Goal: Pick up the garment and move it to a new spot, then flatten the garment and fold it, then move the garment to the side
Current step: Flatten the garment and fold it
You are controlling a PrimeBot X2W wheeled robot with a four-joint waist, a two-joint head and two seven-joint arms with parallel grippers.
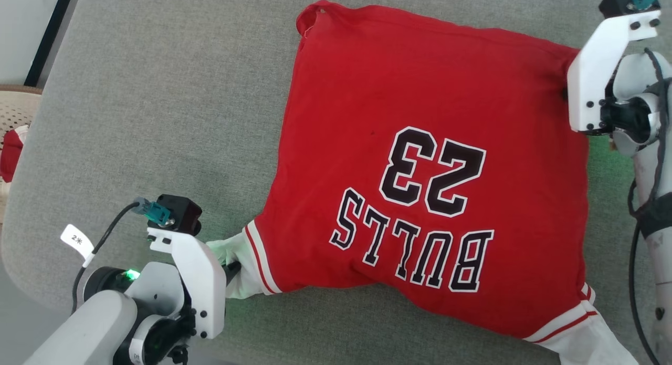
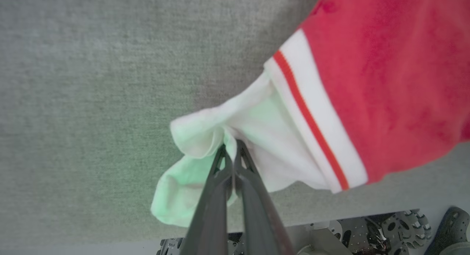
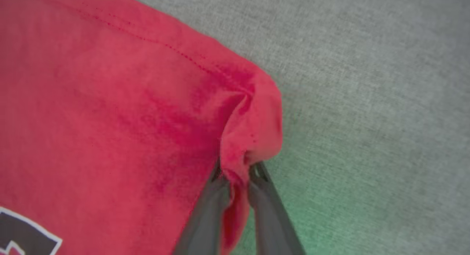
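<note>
1. Head view first. Got the left gripper (image 1: 232, 268) nearest, at near left, clamped on the white sleeve (image 1: 247, 257) of the garment (image 1: 420, 170). Seeing the shirt spread print-up on the grey table (image 1: 157, 118), centre to right, sleeves toward the near edge, hem far. Can't see past the white bracket (image 1: 598, 76) on the right arm to the far right hem corner. Also spotted a pale basket (image 1: 18, 105) off the far left with something red in it, well apart and not in the way. Nothing else blocking the cloth.

2. Left wrist view. Shows both fingers (image 2: 213, 196) pressed together on just a small bunch of sleeve end. Pretty thin bite, so probably easy to lose on a hard tug, and goodbye flat left side.

3. Right wrist view. Puts the right gripper (image 3: 237, 170) at that far right corner, jaws narrow, pinching a fold of red hem. Can't tell how firm. Worth watching: with two diagonal grips, could bunch or twist the shirt from uneven pulling, or drag the loose near-right sleeve along.
</note>
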